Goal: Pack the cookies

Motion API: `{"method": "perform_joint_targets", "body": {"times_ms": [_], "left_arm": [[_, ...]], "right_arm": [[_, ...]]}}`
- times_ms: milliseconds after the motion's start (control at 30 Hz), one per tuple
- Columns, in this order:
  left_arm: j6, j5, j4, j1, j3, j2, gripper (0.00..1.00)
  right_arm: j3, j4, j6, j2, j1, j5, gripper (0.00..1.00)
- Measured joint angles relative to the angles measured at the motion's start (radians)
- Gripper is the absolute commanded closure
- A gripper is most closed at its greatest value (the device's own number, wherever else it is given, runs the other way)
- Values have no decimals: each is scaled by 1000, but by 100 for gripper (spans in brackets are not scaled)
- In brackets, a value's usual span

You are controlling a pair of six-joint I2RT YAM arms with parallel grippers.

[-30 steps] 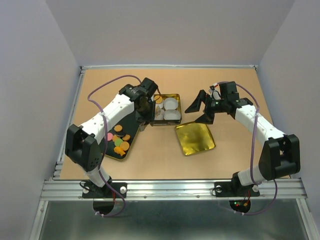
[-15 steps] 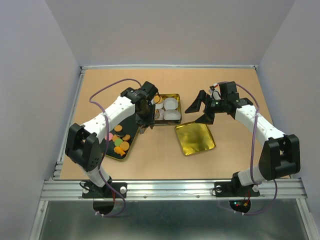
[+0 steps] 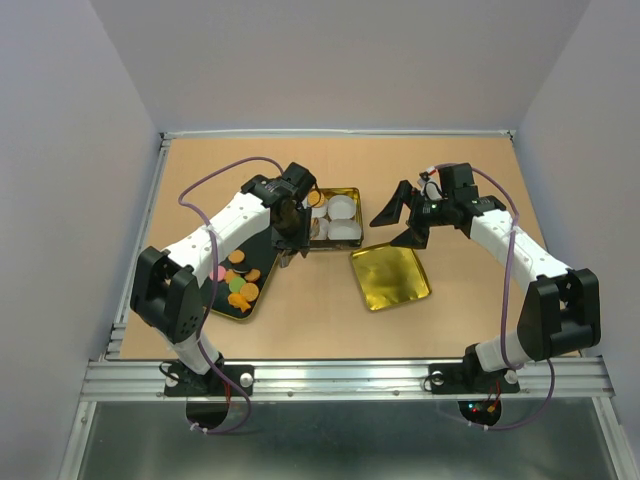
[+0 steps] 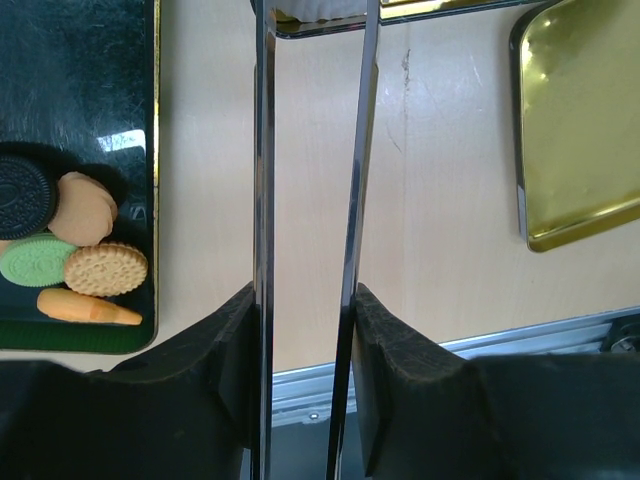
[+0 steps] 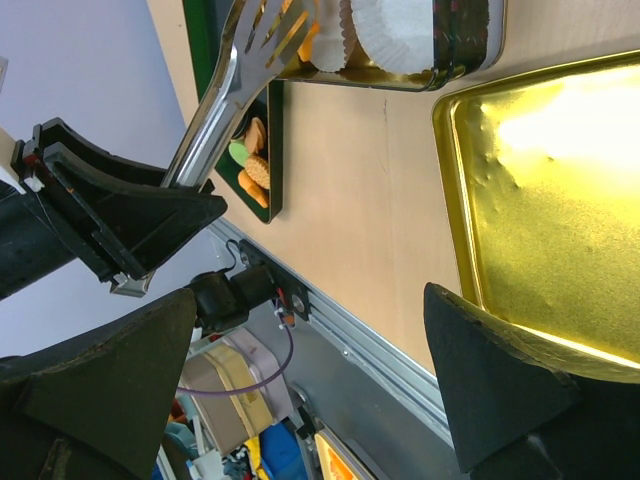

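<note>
Tan wooden tabletop (image 3: 320,310), grey walls around. My left claw (image 4: 305,338) clamps slim silver metal tongs (image 4: 262,150), their tips at the gold rectangular tin (image 3: 340,248). The cookies (image 4: 90,262) lie on a dark tray (image 4: 70,90) beside it. My right claw (image 3: 402,222) gapes wide above the gold square lid (image 3: 390,277).

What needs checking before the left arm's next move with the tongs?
1. Left gripper clamped on long silver metal tongs: ok.
2. Tong tips reach gold rectangular tin: ok.
3. Anything held between tong tips: cannot tell.
4. White pleated paper cups sitting in tin: ok.
5. Right gripper open, away from tin: ok.
6. Black tray emptied of round cookies: not ok, several left.
</note>
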Motion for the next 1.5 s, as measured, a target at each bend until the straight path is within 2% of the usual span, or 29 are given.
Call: {"method": "perform_joint_targets", "body": {"times_ms": [267, 600, 1067, 1267, 1333, 1500], "left_arm": [[-6, 0, 20, 0, -4, -1, 43], [-10, -7, 29, 0, -9, -26, 44], [-26, -111, -14, 2, -5, -171, 46], [-41, -132, -33, 29, -69, -260, 45], [-49, -137, -50, 46, -90, -286, 42], [-79, -131, -67, 122, -192, -350, 41]], "right_arm": [[0, 0, 0, 0, 0, 0, 0], [0, -1, 0, 0, 0, 0, 0], [0, -2, 0, 0, 0, 0, 0], [0, -2, -2, 0, 0, 0, 0], [0, -2, -3, 0, 0, 0, 0], [0, -3, -4, 0, 0, 0, 0]]}}
